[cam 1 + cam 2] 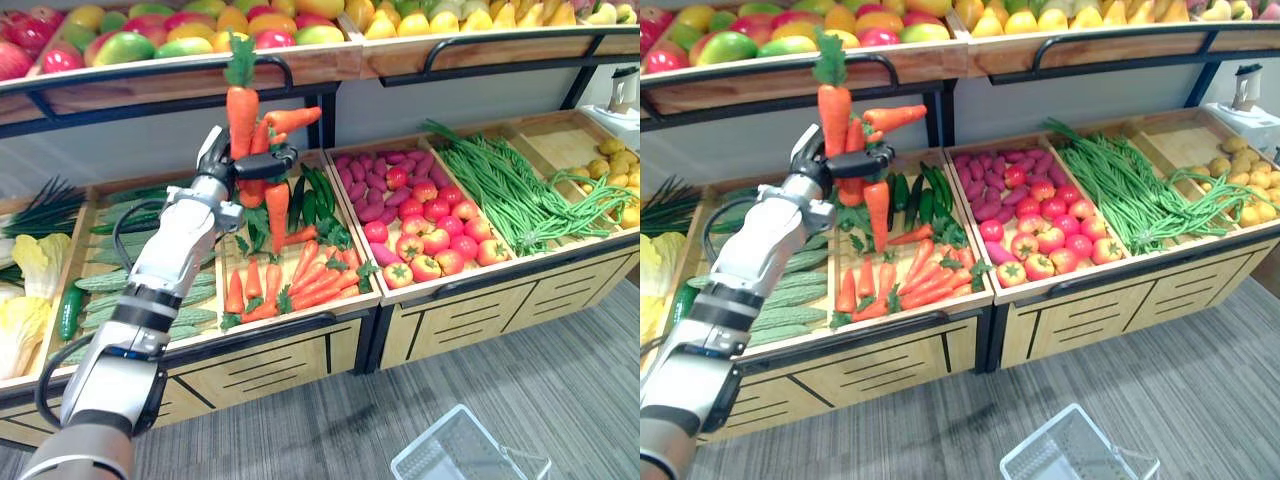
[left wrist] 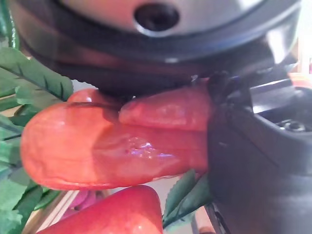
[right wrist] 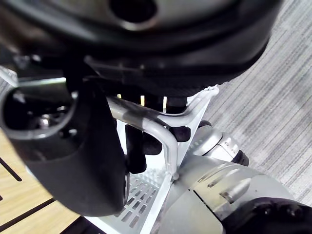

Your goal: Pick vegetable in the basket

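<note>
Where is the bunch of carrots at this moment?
The bunch of carrots is in the left hand, raised above the carrot bin, left of centre. The right hand holds the white basket low at the right.

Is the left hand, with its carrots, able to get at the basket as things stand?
Probably yes. The left hand holds the carrots up in open air, and nothing stands between it and the basket, whose top is open; the right hand holds its handle.
</note>
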### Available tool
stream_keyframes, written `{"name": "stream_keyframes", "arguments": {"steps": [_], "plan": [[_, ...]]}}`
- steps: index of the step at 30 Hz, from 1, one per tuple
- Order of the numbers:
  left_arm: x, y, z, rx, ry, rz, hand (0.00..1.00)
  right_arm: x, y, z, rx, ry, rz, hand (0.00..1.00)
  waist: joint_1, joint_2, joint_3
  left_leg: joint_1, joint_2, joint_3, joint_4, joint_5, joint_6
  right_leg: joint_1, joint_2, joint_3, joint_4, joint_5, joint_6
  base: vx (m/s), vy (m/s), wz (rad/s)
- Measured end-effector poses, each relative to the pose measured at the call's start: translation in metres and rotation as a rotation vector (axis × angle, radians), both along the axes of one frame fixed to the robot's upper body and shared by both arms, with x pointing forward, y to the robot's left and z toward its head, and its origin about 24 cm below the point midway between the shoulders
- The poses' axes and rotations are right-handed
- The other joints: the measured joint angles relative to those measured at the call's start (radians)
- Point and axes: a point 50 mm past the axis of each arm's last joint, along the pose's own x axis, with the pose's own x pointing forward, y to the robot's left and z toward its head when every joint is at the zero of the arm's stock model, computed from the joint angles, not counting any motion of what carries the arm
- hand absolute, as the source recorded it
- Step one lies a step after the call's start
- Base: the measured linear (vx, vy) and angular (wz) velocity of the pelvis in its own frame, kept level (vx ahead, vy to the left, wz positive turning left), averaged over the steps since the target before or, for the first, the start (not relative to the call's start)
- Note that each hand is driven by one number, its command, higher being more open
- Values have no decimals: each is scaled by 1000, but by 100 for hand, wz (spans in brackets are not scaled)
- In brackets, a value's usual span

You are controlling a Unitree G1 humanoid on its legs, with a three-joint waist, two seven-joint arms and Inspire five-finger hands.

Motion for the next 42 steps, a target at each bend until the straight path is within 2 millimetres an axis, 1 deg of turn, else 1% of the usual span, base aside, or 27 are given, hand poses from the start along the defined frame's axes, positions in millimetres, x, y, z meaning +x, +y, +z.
{"name": "stream_keyframes", "arguments": {"steps": [3, 5, 7, 11, 13, 15, 18, 20, 23, 24, 25, 27, 29, 30, 31, 32, 33, 34, 36, 38, 42], "plan": [[-6, 11, -22, -103, 66, -35, 0, -7, 0, -1, 3, 22, -10, 0, 4, -1, -18, 1, 0, -16, 0, 1, 0, 11, 1, -16, -7, -1, -1, -38, 11, 14], [-11, 20, -38, -180, 114, -55, 0, -12, 1, -2, 9, 41, -20, 0, 7, -8, -30, 1, -1, -20, 0, 2, 0, 17, 1, -19, -13, -1, -1, -38, 15, 9], [-15, 24, -52, -219, 161, -65, 0, -17, 3, -4, 17, 61, -31, 0, 12, -19, -40, 2, -2, -26, 0, 3, 0, 23, 0, -24, -17, -1, -1, -19, 17, 10], [-20, 25, -71, -292, 224, -83, 0, -23, 7, -5, 30, 79, -47, 0, 15, -39, -53, 1, -9, -39, 0, 7, 0, 32, -5, -34, -25, 0, -1, -13, 24, 10], [-21, 24, -75, -322, 242, -97, 0, -24, 8, -6, 33, 81, -48, 0, 14, -43, -55, 3, -13, -39, 0, 7, 1, 35, -7, -35, -27, -1, -2, -5, 16, 1], [-20, 24, -83, -355, 271, -113, 0, -26, 9, -6, 36, 88, -55, 0, 9, -47, -53, 22, -17, -38, 0, 2, 5, 58, -10, -34, -37, -2, -4, -6, 17, 0], [-19, 19, -84, -390, 271, -148, 0, -30, 9, -7, 40, 98, -80, 0, 4, -48, -57, 21, -16, -36, 0, 1, 4, 55, -10, -31, -36, -2, -4, -7, 5, -1], [-19, 13, -87, -424, 275, -168, 0, -33, 10, -8, 45, 109, -98, 0, 0, -49, -57, 21, -15, -33, 0, 1, 4, 53, -10, -29, -35, -2, -4, -15, 11, -4], [-17, -3, -89, -507, 279, -218, 0, -36, 12, -8, 49, 112, -140, 0, -22, -49, -57, 22, -14, -18, 0, -1, 2, 46, -8, -17, -29, -2, -4, -6, 11, -10], [-17, -6, -89, -522, 278, -224, 0, -36, 12, -8, 50, 110, -145, 0, -26, -49, -57, 23, -12, -14, 0, -1, 1, 43, -7, -12, -27, -2, -4, -5, 12, -23], [-16, -14, -87, -544, 273, -239, 0, -36, 13, -9, 55, 107, -153, 0, -34, -49, -57, 25, -10, -6, 0, -1, 1, 35, -3, 2, -21, -2, -4, -10, 5, -36], [-15, -24, -81, -570, 258, -262, 0, -35, 15, -9, 66, 95, -184, 0, -38, -49, -57, 29, -3, 23, 2, 0, 2, 13, 7, 35, -1, -3, -4, -13, 4, -46], [-15, -34, -71, -559, 232, -283, 0, -34, 17, -9, 77, 91, -211, 0, -44, -52, -56, 48, 4, 48, 8, 1, -1, -3, 19, 81, 15, -4, -6, -27, 1, -57], [-17, -36, -67, -555, 215, -294, 0, -34, 18, -9, 81, 87, -221, 0, -42, -55, -54, 54, 4, 41, 9, 0, -3, -9, 21, 98, 16, -4, -7, -41, -10, -81], [-21, -40, -55, -545, 171, -313, 0, -32, 18, -9, 86, 79, -235, 0, -34, -60, -51, 59, 6, -17, 26, -15, -19, -22, 21, 138, 23, -4, -8, -15, -27, -106], [-27, -42, -44, -532, 123, -332, 0, -29, 16, -9, 84, 71, -236, 0, -21, -62, -49, 63, 10, -109, 63, -58, -35, -33, 27, 185, 31, -3, -6, 10, -29, -119], [-31, -44, -38, -524, 97, -346, 0, -28, 15, -9, 81, 66, -238, 0, -12, -60, -49, 65, 14, -149, 82, -87, -44, -40, 35, 211, 36, -1, -3, 45, 11, -122], [-38, -47, -28, -506, 54, -374, 0, -27, 12, -8, 73, 56, -241, 0, -7, -56, -47, 69, 19, -157, 116, -127, -59, -41, 46, 248, 38, 2, 3, 38, 46, -93], [-50, -49, -16, -469, -5, -420, 0, -26, 13, -8, 75, 41, -260, 0, -6, -64, -45, 81, 21, -103, 150, -162, -58, -40, 45, 294, 37, 9, 15, 23, 93, -81], [-55, -46, -9, -444, -44, -438, 0, -26, 16, -8, 79, 34, -266, 0, -12, -64, -44, 89, 22, -65, 172, -184, -56, -41, 40, 324, 26, 15, 25, 26, 109, -59], [-57, -39, -3, -425, -80, -427, 0, -20, 16, -7, 71, 8, -249, 0, -16, -55, -41, 89, 32, 0, 234, -235, -51, -39, 36, 376, -3, 38, 50, 30, 82, -55]]}}
